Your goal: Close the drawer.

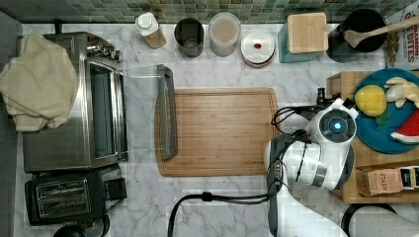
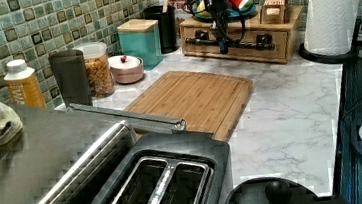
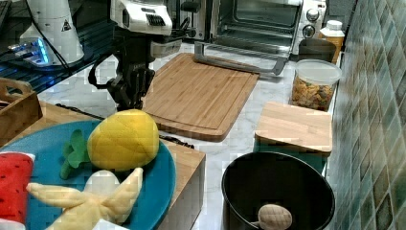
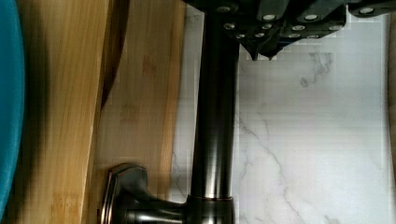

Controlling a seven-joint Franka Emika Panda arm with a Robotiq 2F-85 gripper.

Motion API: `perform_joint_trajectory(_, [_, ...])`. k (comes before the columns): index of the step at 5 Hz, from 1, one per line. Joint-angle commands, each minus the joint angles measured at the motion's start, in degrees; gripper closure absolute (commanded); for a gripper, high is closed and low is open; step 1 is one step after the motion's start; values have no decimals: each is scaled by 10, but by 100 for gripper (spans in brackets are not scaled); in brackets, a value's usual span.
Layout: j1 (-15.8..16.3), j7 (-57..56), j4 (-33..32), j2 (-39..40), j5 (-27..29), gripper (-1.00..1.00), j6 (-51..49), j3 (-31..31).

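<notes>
Pinched narrow at the gripper [image 4: 262, 53], holding nothing, just beside the bar handle [image 4: 214, 116]. Beyond, sits slightly proud of the wooden stand [image 4: 60, 116] at the counter's [image 4: 317, 140] wall edge: the drawer [image 4: 140, 93]. Probably light, stiff, free-sliding; best pushed at the handle.

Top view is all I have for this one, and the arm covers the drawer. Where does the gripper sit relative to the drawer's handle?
Observer: In the left view the gripper hangs in front of the drawer, at about the middle of its dark bar handle.
Operator: Is it touching the bar?
Observer: The wrist view has the bar right beside the gripper's tip, with the marble counter past it. I cannot confirm contact.
Operator: Is the drawer out at all?
Observer: The wrist view shows a dark gap along the edge of the drawer front. It could be an opening or just shadow.
</notes>
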Motion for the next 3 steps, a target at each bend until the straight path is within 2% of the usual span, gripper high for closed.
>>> perform_joint_trajectory(1, [-90, -17, 68, -22, -16, 100, -12, -68])
perform_joint_trajectory(3, [-75, -21, 68, -21, -10, 100, -10, -83])
